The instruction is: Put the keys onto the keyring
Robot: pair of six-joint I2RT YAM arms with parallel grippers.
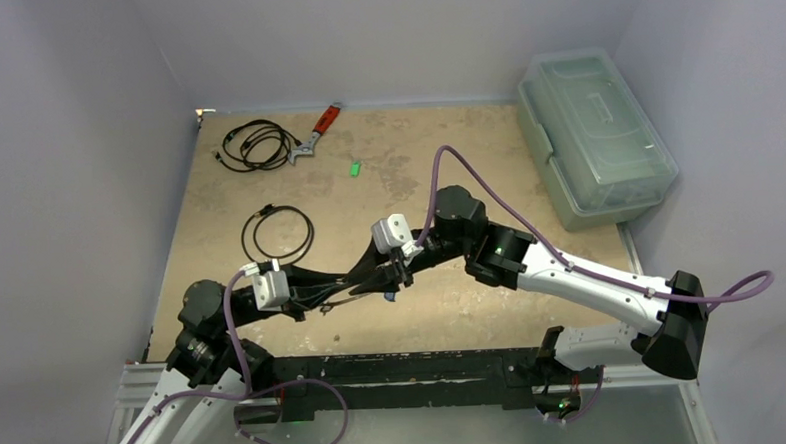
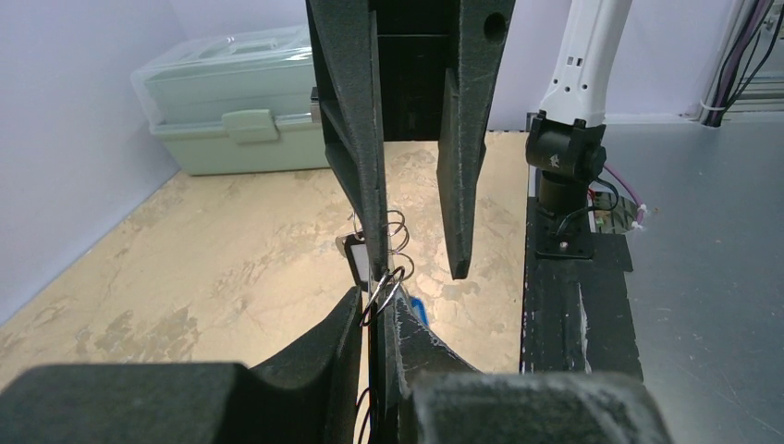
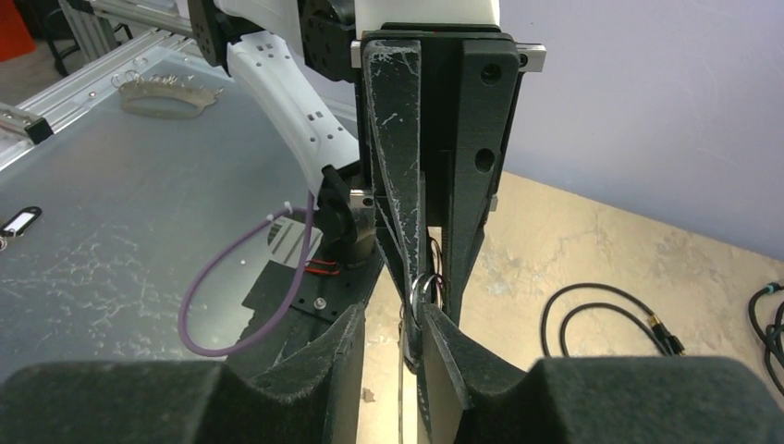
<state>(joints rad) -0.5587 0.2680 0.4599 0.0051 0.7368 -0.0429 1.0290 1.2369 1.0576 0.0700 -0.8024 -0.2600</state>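
The left claw [image 2: 374, 303] was pinched shut on the keyring [image 2: 386, 287], above the near middle of the tabletop [image 1: 267, 187]. The right claw [image 2: 418, 268] stood partly open beside it, clamping nothing. The wire looked light, springy and slippery, best pinched edge-on. 1 green key [image 1: 355, 167] lay far off.

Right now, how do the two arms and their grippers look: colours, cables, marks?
The left arm and the right arm each have white links, black joints and a loose purple cable. A small white camera box sits on each wrist. The left gripper and right gripper have black, tapering fingers with rough, white-scuffed faces.
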